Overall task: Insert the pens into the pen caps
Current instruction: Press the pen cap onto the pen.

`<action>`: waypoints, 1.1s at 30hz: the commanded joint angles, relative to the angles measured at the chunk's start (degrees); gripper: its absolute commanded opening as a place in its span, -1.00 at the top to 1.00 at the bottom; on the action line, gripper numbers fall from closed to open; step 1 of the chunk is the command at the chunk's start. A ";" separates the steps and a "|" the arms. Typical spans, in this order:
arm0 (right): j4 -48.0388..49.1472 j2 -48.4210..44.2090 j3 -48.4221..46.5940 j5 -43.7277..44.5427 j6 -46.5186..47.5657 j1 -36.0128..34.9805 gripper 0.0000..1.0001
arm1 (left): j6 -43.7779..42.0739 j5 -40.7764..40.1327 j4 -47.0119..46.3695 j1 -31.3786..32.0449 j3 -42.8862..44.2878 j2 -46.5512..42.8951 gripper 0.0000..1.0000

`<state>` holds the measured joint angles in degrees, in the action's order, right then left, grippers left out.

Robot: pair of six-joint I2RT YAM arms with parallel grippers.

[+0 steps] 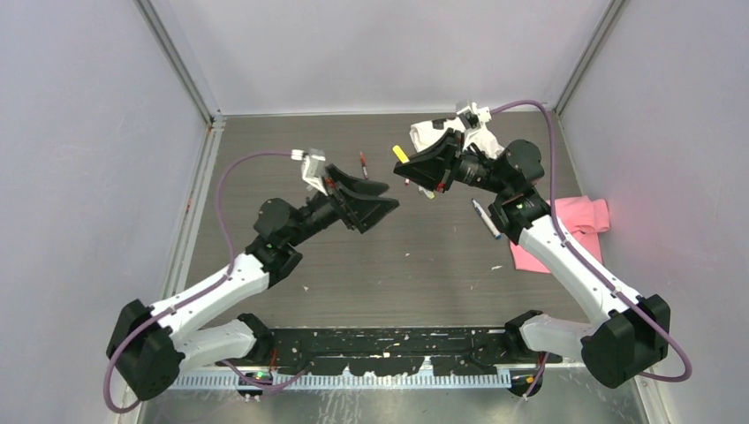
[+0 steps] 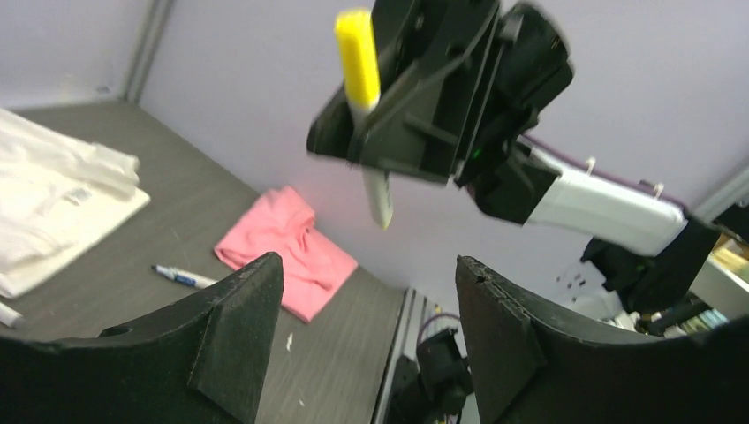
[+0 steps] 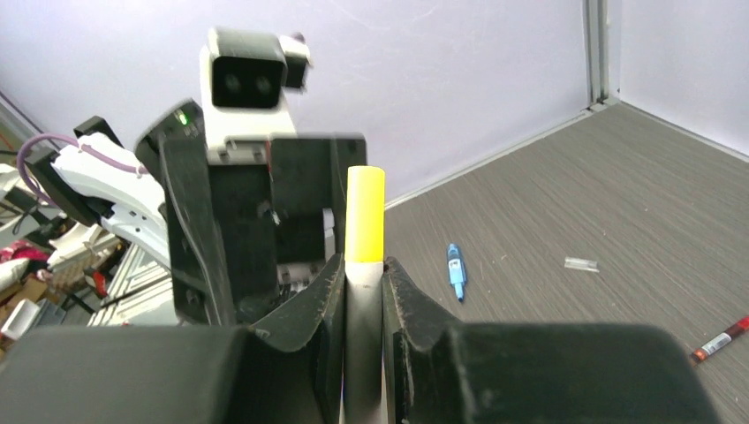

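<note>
A white-barrelled pen (image 3: 363, 336) with a yellow pen cap (image 3: 365, 216) on its end is held in the air, and my right gripper (image 3: 363, 265) is shut on the barrel just below the cap. From above, that pen (image 1: 400, 155) slants across the right gripper (image 1: 417, 172) over the table's far middle. My left gripper (image 1: 391, 196) hangs open just left of it, with nothing between its fingers (image 2: 238, 309). The left wrist view looks up at the yellow cap (image 2: 358, 62) and the barrel's lower end (image 2: 378, 199). A blue pen cap (image 3: 455, 269) lies on the table.
A pink cloth (image 1: 578, 231) lies at the right, beside a blue-marked pen (image 1: 486, 219). A white cloth (image 1: 433, 132) sits at the back behind the right gripper. A red pen (image 1: 363, 160) lies at the far middle. A small clear piece (image 3: 580, 263) rests on the table.
</note>
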<state>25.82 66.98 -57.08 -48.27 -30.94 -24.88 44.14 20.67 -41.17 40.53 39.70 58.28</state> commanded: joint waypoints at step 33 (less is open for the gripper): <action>3.75 -2.26 -0.29 1.76 -2.76 1.08 0.47 | -0.03 -1.16 -18.52 6.99 10.41 21.04 0.99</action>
<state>28.64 66.78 -57.08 -45.19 -33.80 -24.25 47.37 20.10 -60.01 47.77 49.39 82.61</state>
